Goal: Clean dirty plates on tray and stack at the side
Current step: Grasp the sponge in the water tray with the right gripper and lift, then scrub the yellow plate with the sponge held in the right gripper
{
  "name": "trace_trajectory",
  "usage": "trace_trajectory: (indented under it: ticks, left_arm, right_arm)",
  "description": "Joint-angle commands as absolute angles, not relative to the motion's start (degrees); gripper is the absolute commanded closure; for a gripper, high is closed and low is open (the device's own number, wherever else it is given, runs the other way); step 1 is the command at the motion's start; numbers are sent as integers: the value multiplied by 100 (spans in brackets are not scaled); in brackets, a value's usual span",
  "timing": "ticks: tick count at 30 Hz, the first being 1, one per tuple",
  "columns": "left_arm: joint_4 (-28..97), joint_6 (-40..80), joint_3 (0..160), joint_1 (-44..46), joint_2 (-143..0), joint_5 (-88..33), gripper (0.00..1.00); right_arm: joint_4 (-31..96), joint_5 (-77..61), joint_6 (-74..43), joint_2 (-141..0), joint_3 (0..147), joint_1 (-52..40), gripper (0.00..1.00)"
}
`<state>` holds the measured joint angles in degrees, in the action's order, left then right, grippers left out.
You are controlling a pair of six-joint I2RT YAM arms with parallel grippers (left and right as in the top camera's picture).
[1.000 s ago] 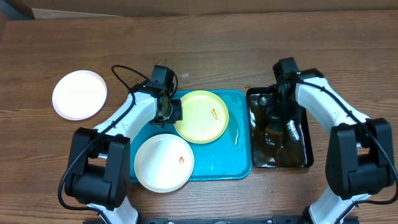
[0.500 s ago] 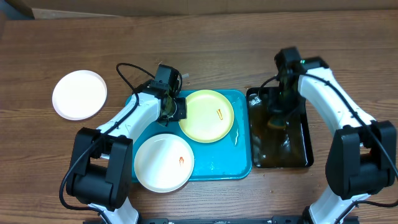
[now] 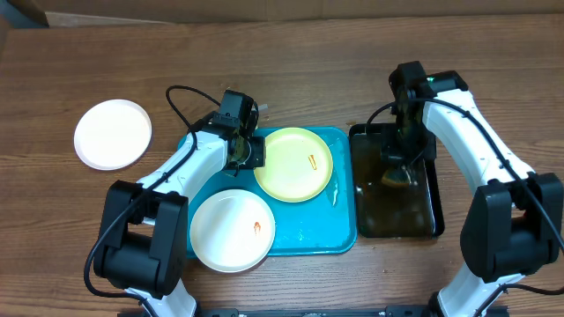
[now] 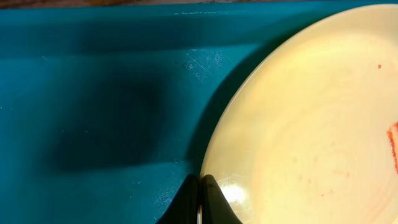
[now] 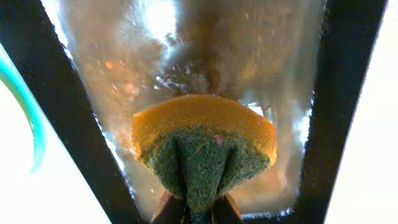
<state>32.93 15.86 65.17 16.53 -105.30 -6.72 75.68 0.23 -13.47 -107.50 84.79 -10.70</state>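
Observation:
A pale yellow-green plate [image 3: 295, 167] with an orange smear lies at the back of the turquoise tray [image 3: 317, 227]. My left gripper [image 3: 249, 154] is shut on its left rim. In the left wrist view the fingers [image 4: 200, 190] pinch the plate's edge [image 4: 311, 124] above the tray floor [image 4: 93, 93]. A white plate [image 3: 231, 231] with a red smear sits at the tray's front left. Another white plate [image 3: 112, 134] lies on the table at far left. My right gripper [image 3: 401, 163] is shut on a yellow-and-green sponge [image 5: 205, 143] over the black tray.
The black tray [image 3: 397, 216] of murky brown water stands right of the turquoise tray, and its dark rim [image 5: 50, 93] frames the right wrist view. Water drops lie on the turquoise tray's right side. Cardboard borders the table's far edge.
My left gripper has shifted the yellow-green plate slightly right on the tray. My right gripper has lifted the sponge higher over the black tray.

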Motion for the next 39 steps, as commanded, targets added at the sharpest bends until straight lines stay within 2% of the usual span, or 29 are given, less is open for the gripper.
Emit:
trace_trajectory:
  ticks: [1, 3, 6, 11, 14, 17, 20, 23, 26, 28, 31, 35, 39]
  left_arm:
    - [3267, 1372, 6486, 1752, -10565, -714, 96]
    - [3269, 1369, 6486, 1809, -10565, -714, 96]
    - [3269, 1372, 6486, 1909, -10565, -711, 91]
    - [3267, 1374, 6486, 2029, -10565, -683, 86]
    - [3271, 1376, 6486, 2029, -10565, -683, 75]
    - [3271, 1376, 6486, 2029, -10565, -690, 76]
    - [3271, 1393, 6486, 2029, -10567, -692, 86]
    - [3275, 1393, 6484, 2029, -10567, -692, 91]
    - [3275, 1393, 6484, 2029, -10569, -692, 85]
    - [3275, 1393, 6484, 2029, -10593, -694, 75]
    - [3273, 1396, 6484, 2029, -10718, -711, 72]
    - [3269, 1417, 6486, 2029, -10908, -716, 73]
    - [3269, 1417, 6490, 2027, -10906, -716, 83]
  right_arm:
    - [7618, 32, -1299, -10674, 8809, -1092, 96]
    - [7614, 25, -1223, -10674, 8875, -1109, 96]
    - [7507, -156, -1107, -10674, 8949, -1125, 96]
    - [7043, -1216, -967, -10674, 8965, -1129, 96]
    - [6641, -1468, -886, -10674, 8965, -1249, 96]
    - [6348, -1468, -733, -10674, 8965, -1485, 96]
    - [6049, -1295, -698, -10674, 8965, -1802, 96]
    - [5752, -735, -698, -10676, 8962, -2255, 96]
    - [5629, -263, -698, -10676, 8954, -2554, 96]
    - [5572, -25, -698, -10676, 8919, -2696, 96]
    - [5518, 126, -698, -10683, 8851, -2818, 96]
    - [5201, 126, -701, -10683, 8545, -2856, 96]
    - [4893, 126, -701, -10687, 8202, -2856, 96]
